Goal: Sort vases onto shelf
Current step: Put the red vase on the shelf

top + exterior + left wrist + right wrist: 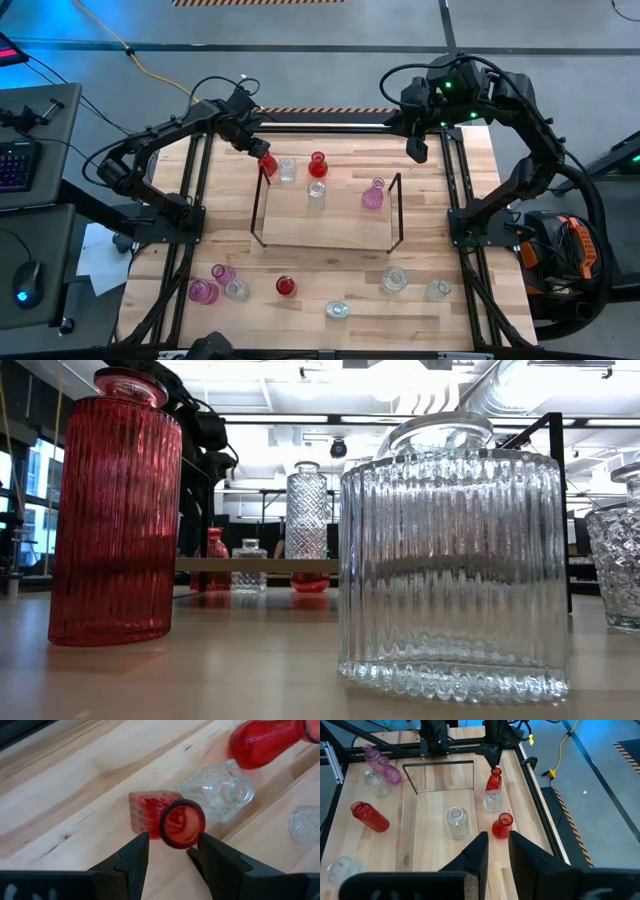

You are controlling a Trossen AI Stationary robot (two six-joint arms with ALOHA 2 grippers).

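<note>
Left gripper (262, 155) is at the shelf's ten o'clock corner, its fingers (131, 857) closed around the neck of a small ribbed red glass vase (165, 817), which stands on the table just outside the black wire end frame. Touching it at three o'clock sits a clear faceted glass bottle (288, 169). The low wooden-board shelf (330, 225) already carries a clear cut-glass vase (316, 190) and a pink glass vase (372, 195); a round red vase (318, 164) stands at its twelve o'clock edge. Right gripper (416, 150) hangs at two o'clock, fingers narrow, empty.
</note>
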